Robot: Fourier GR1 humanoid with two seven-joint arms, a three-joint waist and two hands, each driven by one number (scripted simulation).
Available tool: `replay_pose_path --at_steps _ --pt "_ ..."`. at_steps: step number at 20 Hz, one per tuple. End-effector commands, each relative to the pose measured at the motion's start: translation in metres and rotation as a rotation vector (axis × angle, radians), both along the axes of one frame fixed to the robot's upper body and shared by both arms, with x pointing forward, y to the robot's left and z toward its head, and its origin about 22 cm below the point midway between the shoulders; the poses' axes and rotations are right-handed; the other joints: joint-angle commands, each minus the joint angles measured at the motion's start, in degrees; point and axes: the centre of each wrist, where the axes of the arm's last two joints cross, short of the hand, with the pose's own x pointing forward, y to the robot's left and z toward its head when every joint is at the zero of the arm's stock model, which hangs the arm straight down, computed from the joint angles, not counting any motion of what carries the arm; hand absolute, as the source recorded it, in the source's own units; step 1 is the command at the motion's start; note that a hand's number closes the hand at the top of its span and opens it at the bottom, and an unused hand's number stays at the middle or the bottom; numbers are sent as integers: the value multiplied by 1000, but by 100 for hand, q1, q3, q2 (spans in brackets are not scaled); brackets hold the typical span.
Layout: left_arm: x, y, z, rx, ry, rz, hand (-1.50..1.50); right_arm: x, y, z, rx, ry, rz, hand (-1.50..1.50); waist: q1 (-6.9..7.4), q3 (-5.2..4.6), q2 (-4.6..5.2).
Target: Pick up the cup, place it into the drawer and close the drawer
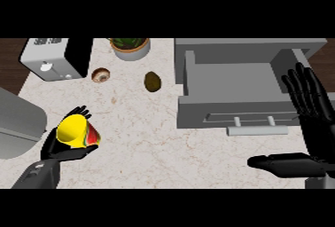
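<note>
A yellow cup [74,129] with a red side lies tilted in my left hand [62,151], whose fingers and thumb are open on either side of it at the counter's lower left. The grey drawer [229,88] stands pulled out at the upper right, its inside bare, with a pale bar handle [257,130] on its front. At the right edge, my right hand [313,111] is open, fingers straight and pointing up beside the drawer's right wall, thumb stretched left below the handle.
A white toaster [56,57] stands at the back left. A potted plant [130,47], a small brown bowl-like object [101,75] and an olive-brown oval fruit [152,81] sit along the back. A grey rounded surface [16,122] shows at the left edge.
</note>
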Motion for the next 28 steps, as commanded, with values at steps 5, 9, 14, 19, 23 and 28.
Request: replay_pose_path --at_steps 5,9,14,19,23,28 --pt "-3 -24 -11 -272 -87 -167 150 8 -9 0 7 1 -5 -150 -11 -4 15" --pt "14 -34 -3 -331 -142 -180 150 3 -8 -8 -6 23 -3 -150 -41 -4 13" --pt "12 -35 -5 -281 -224 97 150 4 -7 -9 -14 16 4 -150 20 6 0" --pt "14 -51 -8 -247 -316 256 150 8 -12 -6 -14 14 -10 -150 12 6 5" --pt "41 -49 17 -266 -381 197 150 4 -18 0 1 25 -27 -150 63 18 -40" --pt "64 -90 35 -242 -456 108 150 1 -8 7 -11 5 -51 -150 119 27 -77"
